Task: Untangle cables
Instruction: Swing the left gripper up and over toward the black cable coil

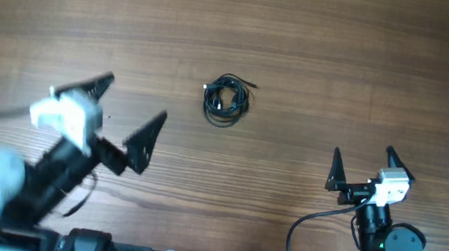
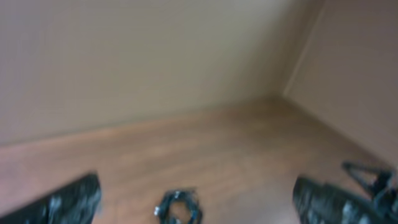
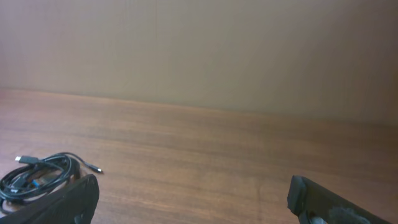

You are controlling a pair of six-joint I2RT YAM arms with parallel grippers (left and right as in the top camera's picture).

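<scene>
1. Cables are bunched into 1 small dark tangle, a bit above the center of the overhead frame. A tiny plug end pokes out at the upper right of the bundle and another at its upper left.
2. The tangle lies flat on the wooden table, and nothing is touching it.
3. In the right wrist view the same bundle sits at the lower left, with a thin plug tip sticking out to the right. In the left wrist view it's just a blurry dark blob at the bottom center.
4. Left gripper is left of the tangle in the overhead frame, a little lower and clearly apart from it. Its 2 fingers are spread wide with nothing between them. That whole arm looks pretty blurry.
5. Right gripper is at the lower right, well apart from the cables. Its fingers are splayed wide too, and it's empty.
6. A thicker black cord loops off the right arm near the bottom edge.
7. A plain beige wall fills the top of both wrist views.
</scene>
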